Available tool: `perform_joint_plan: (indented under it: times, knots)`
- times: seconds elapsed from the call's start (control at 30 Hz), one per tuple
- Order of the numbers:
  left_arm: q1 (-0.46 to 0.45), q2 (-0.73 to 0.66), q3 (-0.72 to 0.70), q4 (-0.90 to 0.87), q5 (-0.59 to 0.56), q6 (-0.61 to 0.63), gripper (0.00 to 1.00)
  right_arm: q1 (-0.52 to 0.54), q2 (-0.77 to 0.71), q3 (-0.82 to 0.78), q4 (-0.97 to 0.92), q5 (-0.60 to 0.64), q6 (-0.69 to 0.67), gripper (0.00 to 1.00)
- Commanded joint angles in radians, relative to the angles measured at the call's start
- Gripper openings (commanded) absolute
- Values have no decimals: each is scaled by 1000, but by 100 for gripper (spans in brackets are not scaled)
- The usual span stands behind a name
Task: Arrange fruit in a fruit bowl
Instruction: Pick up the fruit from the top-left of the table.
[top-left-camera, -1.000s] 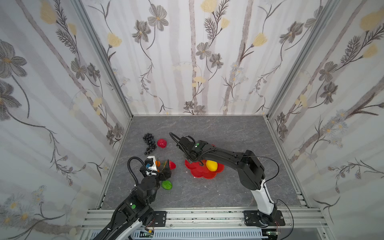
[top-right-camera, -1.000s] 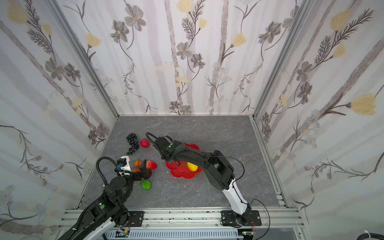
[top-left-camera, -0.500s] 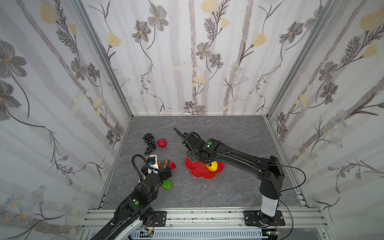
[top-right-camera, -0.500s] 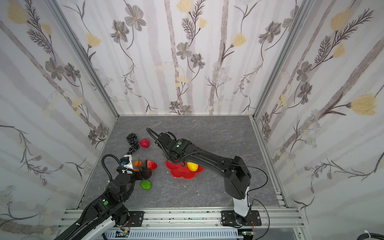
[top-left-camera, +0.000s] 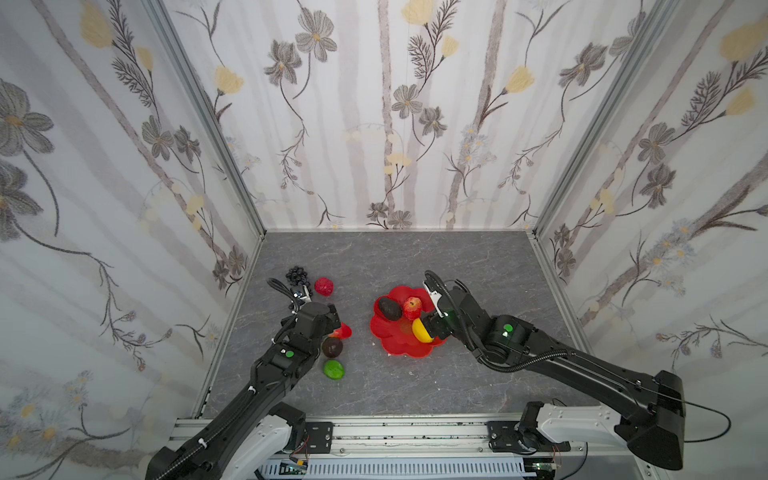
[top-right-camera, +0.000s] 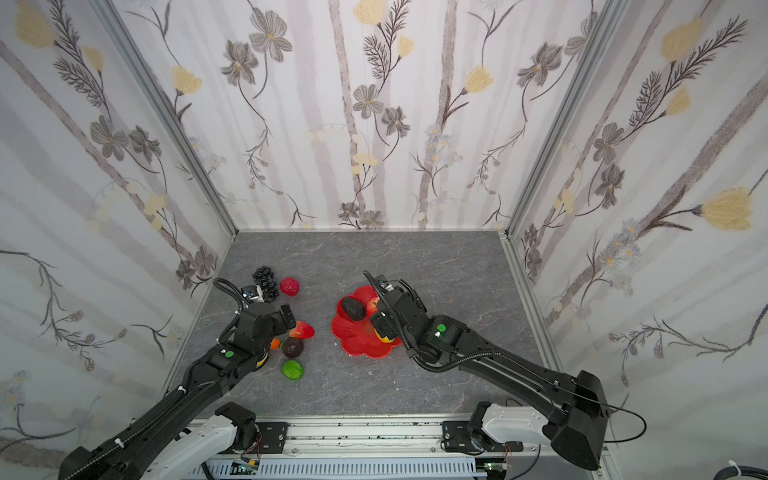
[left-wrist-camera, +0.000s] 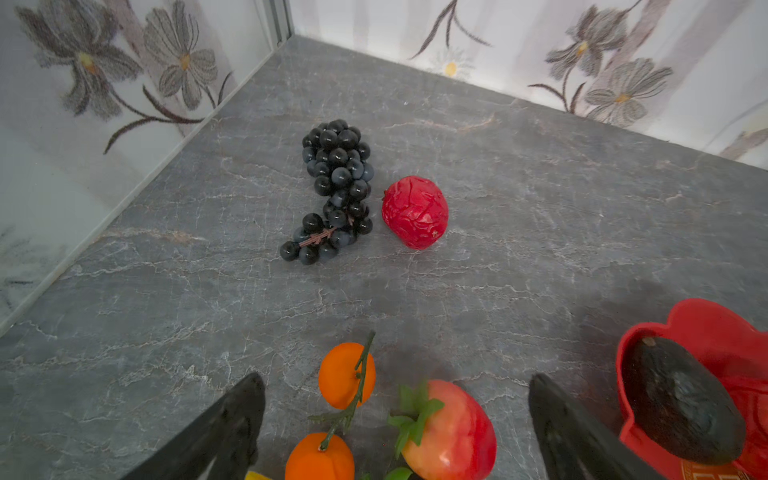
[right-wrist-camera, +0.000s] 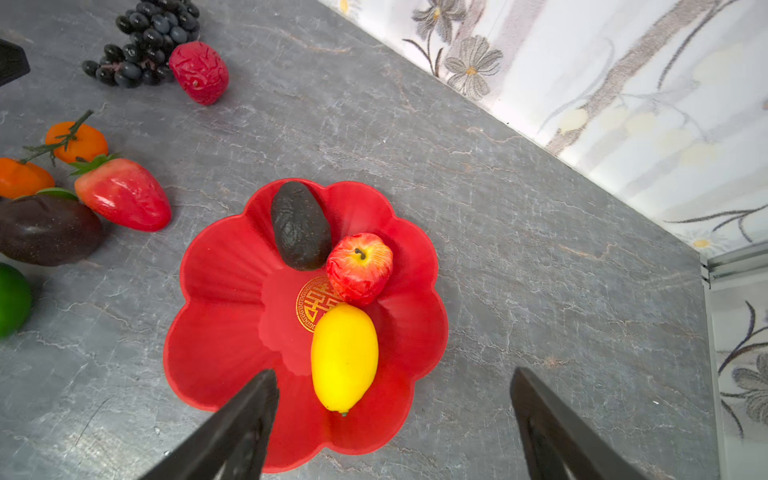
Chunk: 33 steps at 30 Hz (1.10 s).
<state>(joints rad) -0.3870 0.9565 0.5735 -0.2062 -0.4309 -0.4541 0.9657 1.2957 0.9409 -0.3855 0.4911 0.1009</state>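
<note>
**Fruit tally at the red bowl: three in, seven out**

Right side. The shallow, bright red plastic fruit bowl with a scalloped petal rim (right-wrist-camera: 216, 332) lies under the right gripper (right-wrist-camera: 395, 374). Its black fingers (right-wrist-camera: 241, 428) stand wide apart and hold nothing. A glossy yellow lemon (right-wrist-camera: 344, 357) lies in the bowl between them, nearer one finger and touching neither. Just past the tips a small red-and-yellow apple (right-wrist-camera: 359, 268) touches the lemon. A wrinkled dark avocado (right-wrist-camera: 300, 226) rests against the apple, up in a far petal.

Writing. A round gold emblem (right-wrist-camera: 311, 303) sits at the bowl's centre, showing an angular seal-style character. The apple and lemon partly cover it, and I cannot read it.

Left side. The left gripper (left-wrist-camera: 395, 382) is also spread wide and empty. Between its fingers (left-wrist-camera: 232, 424) lie a red strawberry with green leaves (left-wrist-camera: 449, 432) and two oranges on a green stem (left-wrist-camera: 347, 374). Well beyond the tips lies a black grape bunch (left-wrist-camera: 336, 187), with a bumpy red fruit (left-wrist-camera: 415, 212) just beside it. The bowl's rim lies just outside one finger. In both top views a round maroon fruit (top-left-camera: 332, 347) and a green lime (top-left-camera: 333, 370) lie back beside the wrist.

Room. Open grey marbled tabletop (right-wrist-camera: 540, 249) runs from the bowl's far rim to the flowered wall (right-wrist-camera: 623, 83) and the metal corner post (right-wrist-camera: 731, 266). The grapes lie near the side wall.
</note>
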Motion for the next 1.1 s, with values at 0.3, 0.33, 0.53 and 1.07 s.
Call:
perform_joint_plan:
  times: [0.3,0.33,0.53,1.07]
  knots:
    - [114,586,497,-204,117,-164,99,-111,-209,-389,381,-26,49,94]
    - [117,624,529,-221,122,-172,98,-115,-206,-396,389,-28,54,94]
    - [124,821,700,-312,79,-219,98,-120,-195,-402,426,-76,69,94]
    - [162,1059,862,-339,111,-251,85,-121,-217,-409,424,-81,85,95]
